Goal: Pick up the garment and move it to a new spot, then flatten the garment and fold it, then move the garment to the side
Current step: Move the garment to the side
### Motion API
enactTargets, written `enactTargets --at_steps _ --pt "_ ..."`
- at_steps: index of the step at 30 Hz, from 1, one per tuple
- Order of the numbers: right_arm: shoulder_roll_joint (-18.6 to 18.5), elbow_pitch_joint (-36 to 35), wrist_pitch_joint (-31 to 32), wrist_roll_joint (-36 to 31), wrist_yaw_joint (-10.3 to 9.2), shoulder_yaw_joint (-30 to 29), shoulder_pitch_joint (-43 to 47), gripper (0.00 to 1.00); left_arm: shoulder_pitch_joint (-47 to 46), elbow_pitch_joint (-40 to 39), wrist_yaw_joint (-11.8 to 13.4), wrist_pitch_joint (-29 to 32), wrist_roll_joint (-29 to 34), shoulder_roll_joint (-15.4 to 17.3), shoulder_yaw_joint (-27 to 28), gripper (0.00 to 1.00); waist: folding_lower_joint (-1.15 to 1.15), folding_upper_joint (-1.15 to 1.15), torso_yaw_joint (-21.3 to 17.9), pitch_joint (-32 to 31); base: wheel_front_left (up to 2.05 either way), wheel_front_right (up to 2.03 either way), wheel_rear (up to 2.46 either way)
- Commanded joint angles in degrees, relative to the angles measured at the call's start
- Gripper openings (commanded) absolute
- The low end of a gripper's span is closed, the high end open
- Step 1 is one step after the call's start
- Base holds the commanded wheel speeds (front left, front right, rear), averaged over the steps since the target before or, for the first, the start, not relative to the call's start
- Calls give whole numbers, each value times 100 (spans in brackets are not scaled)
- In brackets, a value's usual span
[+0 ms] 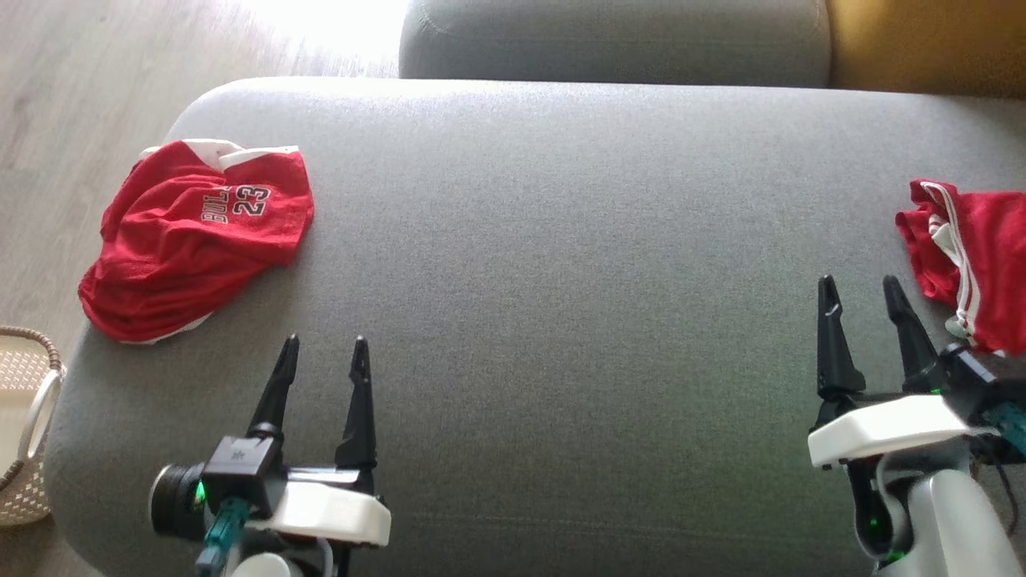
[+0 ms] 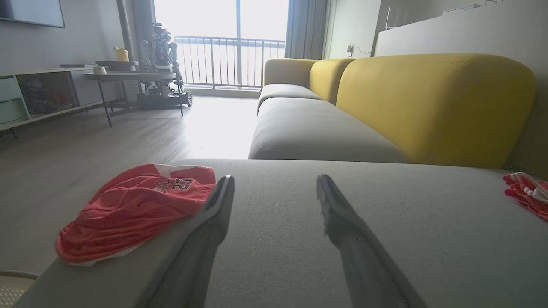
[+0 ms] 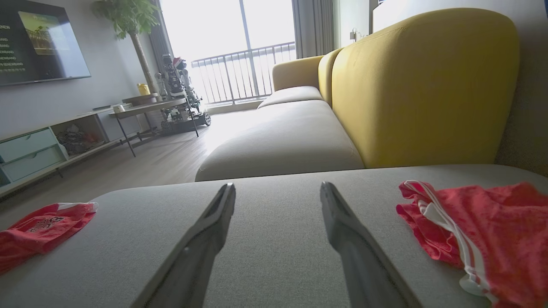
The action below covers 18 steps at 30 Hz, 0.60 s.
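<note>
Grey coarse-weave cushion (image 1: 561,280), broad, round-cornered. Red mesh jersey (image 1: 192,248) crumpled in soft mound at left end, white trim. Red shorts (image 1: 982,264), white side stripes, bunched at right edge. Left gripper (image 1: 326,343), right gripper (image 1: 858,282): tapered dark fingers spread wide, empty; right one just beside shorts.

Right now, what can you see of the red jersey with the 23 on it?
The red jersey is of thin, sporty-looking fabric with white trim at its far edge and black lettering outlined in white, "BUL" and "23", lying sideways in the head view. It is crumpled in a loose heap, not flattened or folded, at the left end of the grey sofa cushion, reaching its edge. It rests on the cushion alone; the open left gripper is apart from it.
</note>
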Motion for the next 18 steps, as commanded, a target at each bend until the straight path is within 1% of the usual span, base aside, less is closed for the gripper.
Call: enactTargets --at_steps 1,18 --pt "8 -178 -68 -54 -1 168 -101 100 -140 -138 1 -29 16 -2 198 100 1 0 -4 -13 0 0 0" --pt "9 -132 -179 -172 -1 252 -23 100 -100 -136 47 -29 -53 -3 182 100 1 0 -74 19 0 0 0"
